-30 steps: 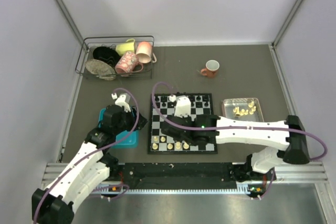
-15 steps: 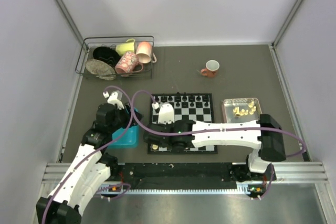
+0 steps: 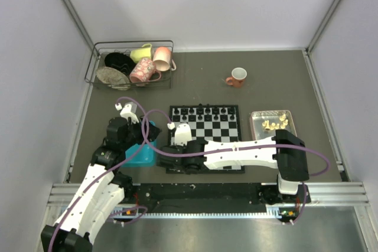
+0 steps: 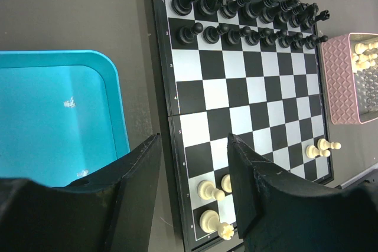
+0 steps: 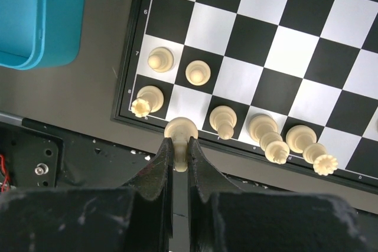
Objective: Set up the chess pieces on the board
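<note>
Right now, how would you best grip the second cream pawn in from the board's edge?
Probably by its round head, straight from above: the pawn stands upright with a neighbouring pawn close on one side, so pinch across its open sides.

You're seeing small white rank numbers running along the board's [image 4: 248, 95] black border, including 6, 7 and 8.

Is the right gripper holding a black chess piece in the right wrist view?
No, the right gripper is shut on a cream-white chess piece at the edge of the board.
</note>
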